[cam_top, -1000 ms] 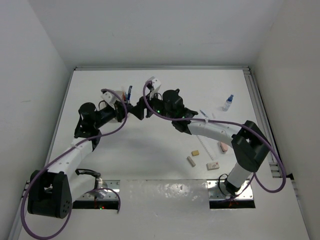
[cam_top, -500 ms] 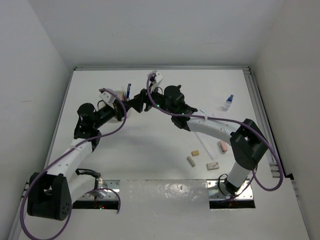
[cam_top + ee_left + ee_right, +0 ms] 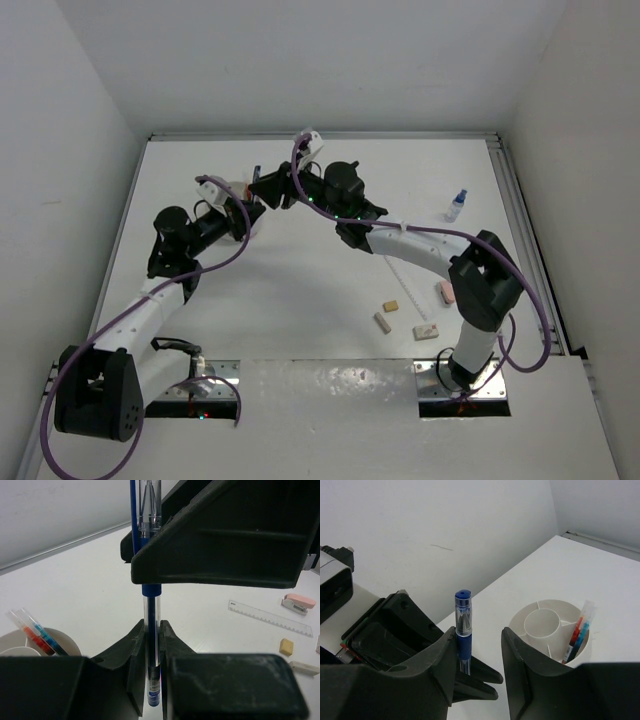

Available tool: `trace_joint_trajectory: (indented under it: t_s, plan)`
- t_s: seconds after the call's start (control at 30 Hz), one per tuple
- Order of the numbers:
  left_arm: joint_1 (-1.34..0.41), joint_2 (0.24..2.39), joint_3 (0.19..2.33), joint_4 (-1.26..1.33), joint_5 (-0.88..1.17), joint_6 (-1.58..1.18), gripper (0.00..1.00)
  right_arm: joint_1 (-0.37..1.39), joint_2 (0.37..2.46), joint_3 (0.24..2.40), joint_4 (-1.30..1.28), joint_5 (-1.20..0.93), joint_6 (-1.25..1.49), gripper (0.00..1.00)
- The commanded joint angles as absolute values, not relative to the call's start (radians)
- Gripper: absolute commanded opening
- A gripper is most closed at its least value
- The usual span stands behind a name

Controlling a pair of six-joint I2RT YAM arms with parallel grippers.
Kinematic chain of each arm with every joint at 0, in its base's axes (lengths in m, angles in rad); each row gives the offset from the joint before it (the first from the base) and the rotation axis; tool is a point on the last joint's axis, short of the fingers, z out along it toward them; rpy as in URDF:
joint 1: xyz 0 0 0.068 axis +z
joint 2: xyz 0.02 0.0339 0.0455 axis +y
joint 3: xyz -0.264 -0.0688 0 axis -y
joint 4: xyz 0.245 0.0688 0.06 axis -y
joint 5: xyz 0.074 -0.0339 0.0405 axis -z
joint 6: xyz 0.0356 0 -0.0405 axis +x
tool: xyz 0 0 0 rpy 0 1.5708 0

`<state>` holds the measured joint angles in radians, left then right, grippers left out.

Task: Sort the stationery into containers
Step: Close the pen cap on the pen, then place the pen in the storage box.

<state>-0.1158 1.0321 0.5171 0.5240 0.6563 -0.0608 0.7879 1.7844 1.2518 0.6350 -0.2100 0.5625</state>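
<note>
A blue pen [image 3: 151, 602] stands upright with my left gripper [image 3: 151, 627] shut on its lower barrel. In the right wrist view the pen's capped upper end [image 3: 463, 625] leans against one finger of my right gripper [image 3: 479, 635], which straddles it open, with a wide gap to the other finger. Seen from above, the two grippers meet at the far left-centre of the table, right [image 3: 268, 187] just above left [image 3: 245, 207]. The white round tub [image 3: 555, 601] stands just beside them, with a red and a blue pen [image 3: 579, 632] in one outer compartment. The left wrist view catches the tub's rim [image 3: 74, 642].
On the right half of the table lie a clear ruler [image 3: 270, 619], a pink stapler [image 3: 446, 292], a tan eraser [image 3: 391, 305], two whitish erasers [image 3: 383, 322] [image 3: 426, 330] and a small blue-capped bottle [image 3: 456, 206]. White walls enclose the table on three sides.
My right gripper has swung left to the pen held by the left gripper, and its jaws have narrowed around the pen's top. The left arm has barely moved.
</note>
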Motion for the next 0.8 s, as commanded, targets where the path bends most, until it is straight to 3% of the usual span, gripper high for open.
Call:
trace_joint_trajectory:
  t_s: [0.0, 0.37, 0.53, 0.63, 0.7, 0.77]
  plan:
    - [-0.104, 1.015, 0.523, 0.595, 0.661, -0.077, 0.0, 0.79, 1.775, 1.275, 0.686, -0.21, 0.569, 0.39]
    - [-0.104, 1.026, 0.532, 0.615, 0.627, -0.094, 0.0, 0.792, 1.77, 1.252, 0.66, -0.219, 0.575, 0.33]
    - [-0.104, 1.023, 0.532, 0.615, 0.614, -0.098, 0.0, 0.793, 1.77, 1.244, 0.667, -0.216, 0.572, 0.04]
    - [-0.106, 1.023, 0.54, 0.592, 0.579, -0.109, 0.0, 0.793, 1.775, 1.244, 0.678, -0.216, 0.571, 0.0]
    - [-0.104, 1.023, 0.543, 0.58, 0.565, -0.104, 0.07, 0.793, 1.781, 1.247, 0.684, -0.216, 0.569, 0.0]
    - [-0.104, 1.022, 0.545, 0.554, 0.551, -0.091, 0.37, 0.793, 1.789, 1.253, 0.693, -0.213, 0.561, 0.0]
